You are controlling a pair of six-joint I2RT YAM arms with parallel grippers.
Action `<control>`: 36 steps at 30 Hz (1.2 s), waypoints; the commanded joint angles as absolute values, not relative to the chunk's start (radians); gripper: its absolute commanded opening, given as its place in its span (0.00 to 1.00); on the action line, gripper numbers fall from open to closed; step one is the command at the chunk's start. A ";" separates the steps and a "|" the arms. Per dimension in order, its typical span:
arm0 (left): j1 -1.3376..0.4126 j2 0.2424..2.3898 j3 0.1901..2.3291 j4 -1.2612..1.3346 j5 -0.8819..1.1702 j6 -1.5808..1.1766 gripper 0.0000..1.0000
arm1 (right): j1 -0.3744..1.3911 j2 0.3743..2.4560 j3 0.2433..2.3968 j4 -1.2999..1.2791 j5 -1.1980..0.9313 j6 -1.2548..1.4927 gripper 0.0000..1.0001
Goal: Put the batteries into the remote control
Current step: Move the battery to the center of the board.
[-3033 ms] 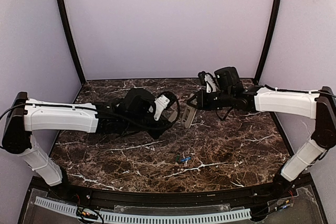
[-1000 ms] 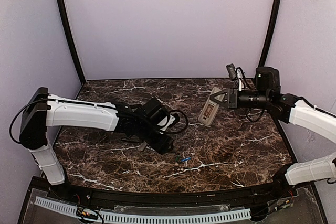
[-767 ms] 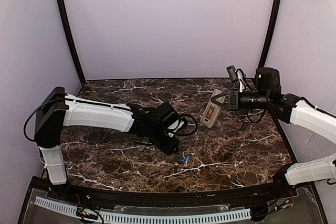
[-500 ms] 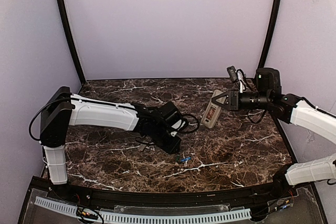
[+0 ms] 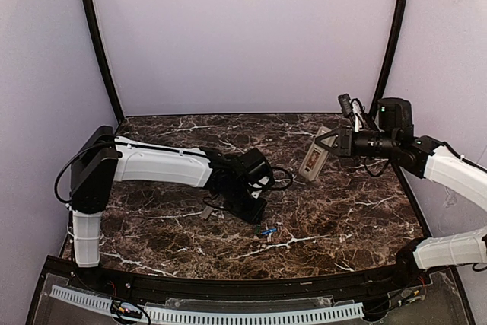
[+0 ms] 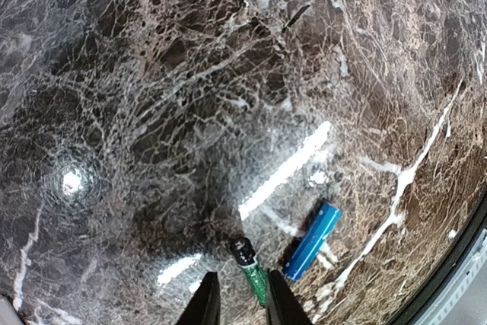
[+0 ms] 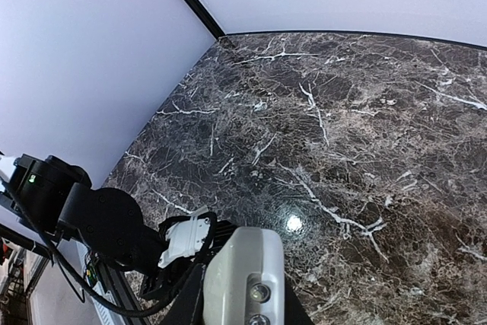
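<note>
I am looking over the marble table (image 5: 342,218), with both arms reaching in. The left arm (image 5: 163,165) is stretching low across to the near middle, and its left claw (image 5: 255,209) is sitting down at the tabletop. The right arm (image 5: 456,173) is reaching in high at the far right. The right claw (image 5: 324,148) is clamping the remote (image 5: 313,160) by one end, tilted and clear of the table, with its recessed back showing from above. Through the left wrist camera I am seeing the left claw's jaws standing narrow around the green battery (image 6: 253,275), which is meeting one finger (image 6: 280,306). Whether it is truly gripped I cannot tell. The blue battery (image 6: 313,240) is lying flat on the table just beside it, untouched.
</note>
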State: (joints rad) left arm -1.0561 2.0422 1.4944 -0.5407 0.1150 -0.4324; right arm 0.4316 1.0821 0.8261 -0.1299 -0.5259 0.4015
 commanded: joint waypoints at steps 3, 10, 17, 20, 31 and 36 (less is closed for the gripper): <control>-1.058 2.082 1.551 -0.624 0.105 -0.441 0.22 | 0.418 1.061 0.813 -0.122 -0.531 0.412 0.00; -1.061 2.115 1.587 -0.659 0.099 -0.428 0.22 | 0.415 1.065 0.809 -0.121 -0.535 0.412 0.00; -1.068 2.147 1.625 -0.732 0.067 -0.413 0.20 | 0.414 1.073 0.807 -0.119 -0.541 0.409 0.00; -1.069 2.149 1.630 -0.763 0.047 -0.406 0.15 | 0.414 1.074 0.805 -0.118 -0.539 0.409 0.00; -1.068 2.149 1.619 -0.823 0.037 -0.405 0.14 | 0.413 1.078 0.801 -0.112 -0.538 0.413 0.00; -1.068 2.119 1.583 -0.857 0.014 -0.377 0.07 | 0.413 1.085 0.799 -0.110 -0.551 0.411 0.00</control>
